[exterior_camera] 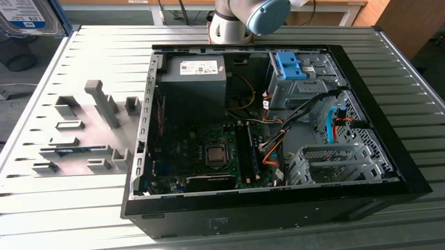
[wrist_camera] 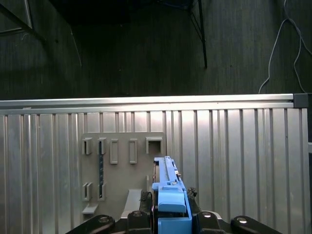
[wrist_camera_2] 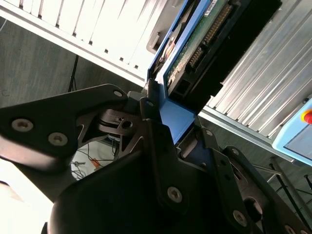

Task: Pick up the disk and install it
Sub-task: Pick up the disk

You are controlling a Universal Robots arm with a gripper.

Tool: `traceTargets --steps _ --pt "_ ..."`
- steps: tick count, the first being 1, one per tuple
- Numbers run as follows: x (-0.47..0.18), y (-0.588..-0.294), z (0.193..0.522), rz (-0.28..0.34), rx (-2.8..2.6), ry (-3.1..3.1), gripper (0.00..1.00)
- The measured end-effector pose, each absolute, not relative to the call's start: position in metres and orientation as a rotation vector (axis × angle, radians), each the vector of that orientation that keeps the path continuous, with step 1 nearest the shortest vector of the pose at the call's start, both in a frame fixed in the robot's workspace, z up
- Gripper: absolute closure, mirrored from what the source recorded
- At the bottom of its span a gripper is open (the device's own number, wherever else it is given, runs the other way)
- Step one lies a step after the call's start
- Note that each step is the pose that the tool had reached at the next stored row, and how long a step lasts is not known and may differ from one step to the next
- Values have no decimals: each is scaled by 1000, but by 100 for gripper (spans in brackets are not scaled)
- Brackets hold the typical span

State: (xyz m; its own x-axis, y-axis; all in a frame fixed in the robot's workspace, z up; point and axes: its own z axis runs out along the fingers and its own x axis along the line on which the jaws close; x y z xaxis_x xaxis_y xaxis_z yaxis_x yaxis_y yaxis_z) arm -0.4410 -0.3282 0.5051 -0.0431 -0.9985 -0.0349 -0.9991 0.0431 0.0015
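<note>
Disk (wrist_camera_2: 195,48), edge-on and partly cut off, seems clamped in end effector (wrist_camera_2: 176,122).

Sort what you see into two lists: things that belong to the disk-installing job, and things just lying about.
Belongs to the job:
- disk, clamped in the gripper
- open computer case, probably where it goes

Just lying about:
- grey slotted rack
- power-supply box
- ribbed table

- A robotics lab or assembly workshop.
- A ribbed aluminium worktable (exterior_camera: 83,224) carries an open black computer tower case (exterior_camera: 278,219), with a grey slotted fixture plate (exterior_camera: 76,140) at the exterior view's left.
- A light wooden desk (exterior_camera: 334,3) stands beyond the table's far edge.
</note>
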Motion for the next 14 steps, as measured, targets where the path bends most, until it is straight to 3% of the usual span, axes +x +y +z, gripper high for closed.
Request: traceTargets --steps 14 --pt "-434 -328 505 39 -2156 2251 63"
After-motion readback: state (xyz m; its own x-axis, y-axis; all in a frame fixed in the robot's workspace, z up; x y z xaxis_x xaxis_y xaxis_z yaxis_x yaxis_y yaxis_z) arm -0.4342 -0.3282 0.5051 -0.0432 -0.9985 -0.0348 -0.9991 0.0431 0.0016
